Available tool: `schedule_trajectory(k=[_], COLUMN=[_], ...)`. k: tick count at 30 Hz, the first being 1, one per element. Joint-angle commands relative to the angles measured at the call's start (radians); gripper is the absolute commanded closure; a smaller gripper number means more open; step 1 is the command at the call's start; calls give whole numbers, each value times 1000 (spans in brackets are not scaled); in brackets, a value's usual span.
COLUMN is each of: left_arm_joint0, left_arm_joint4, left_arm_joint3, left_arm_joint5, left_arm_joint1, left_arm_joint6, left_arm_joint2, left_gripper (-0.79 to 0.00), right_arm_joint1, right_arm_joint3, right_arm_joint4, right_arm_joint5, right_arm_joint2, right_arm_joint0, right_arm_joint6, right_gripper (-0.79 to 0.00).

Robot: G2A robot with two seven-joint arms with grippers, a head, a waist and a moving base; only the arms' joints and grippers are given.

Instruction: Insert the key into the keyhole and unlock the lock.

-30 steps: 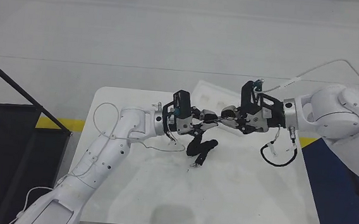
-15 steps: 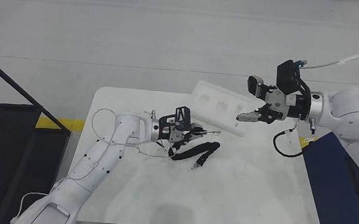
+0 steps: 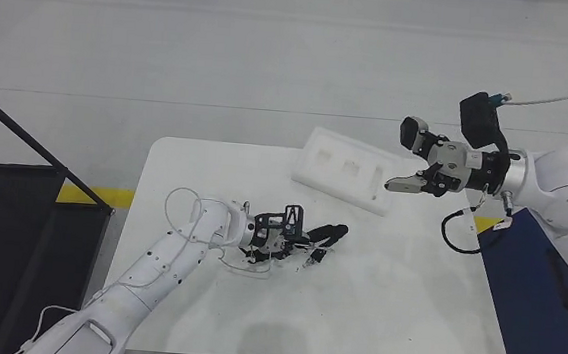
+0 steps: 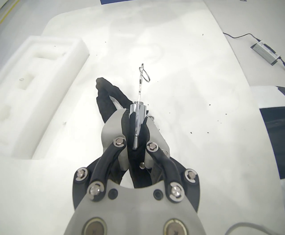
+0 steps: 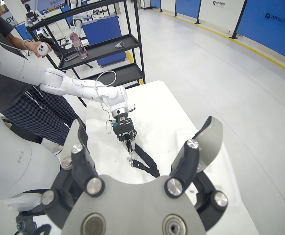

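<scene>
Lock [image 4: 138, 112] is pinched by its chrome barrel in left gripper [image 4: 136, 121], jaws pressed in on both sides, low over the counter [image 4: 189, 73], near-centre and a bit left. Key [image 4: 140, 89] is seated in the barrel's end face, shaft poking straight out away from the wrist, key ring [image 4: 145, 75] hanging off its head. Black cable [image 4: 109, 98] comes out beside the barrel and lies on the counter toward the right. My guess is the barrel grip is deliberate: it leaves the key end exposed and stops the body spinning while the other arm works the key. Right gripper [image 5: 144, 125] is up off the counter at far right, by the right end of the white foam tray [image 3: 318, 150], jaws spread wide, holding nothing. That reads like it's finished with the key and backed off. Can't tell from here whether the lock has actually released. A second ago both grippers were together mid-counter, held up, with the right one at the key end of the lock. Half a second ago the right had already pulled away to the right and the left had started dropping. Now the left has come down and nearer with the lock, the cable is settled on the counter, and the right has drifted a touch further right. Key pokes out of the barrel same as half a second ago.
</scene>
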Motion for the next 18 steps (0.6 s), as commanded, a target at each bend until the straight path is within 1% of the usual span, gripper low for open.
schedule_trajectory(k=[1,2,6,10,13,15,18], left_arm_joint0=[-4,-11,-37,-79,-128,-164,-235], left_arm_joint4=[-20,-7,-19,-42,-25,-7,35], left_arm_joint3=[7,3,6,2,-5,-5,17], left_arm_joint5=[13,14,18,16,0,0,0], left_arm_joint1=[-1,0,5,15,24,31,42], left_arm_joint6=[27,28,91,173,214,248,316], left_arm_joint2=[-4,-3,-34,-89,-128,-136,-133], left_gripper=[-785,-785,-785,-785,-785,-785,-785], right_arm_joint1=[-3,-6,-24,-49,-72,-89,-112], right_arm_joint3=[3,5,23,54,98,135,192], right_arm_joint4=[1,7,23,6,-13,-7,-17], right_arm_joint5=[3,4,14,6,-11,-29,-89], right_arm_joint2=[5,8,10,-1,-16,-27,-48], right_arm_joint0=[-6,-10,-20,-6,13,23,54], right_arm_joint6=[-9,-20,-75,-95,-102,-118,-86], right_gripper=[-785,-785,-785,-785,-785,-785,-785])
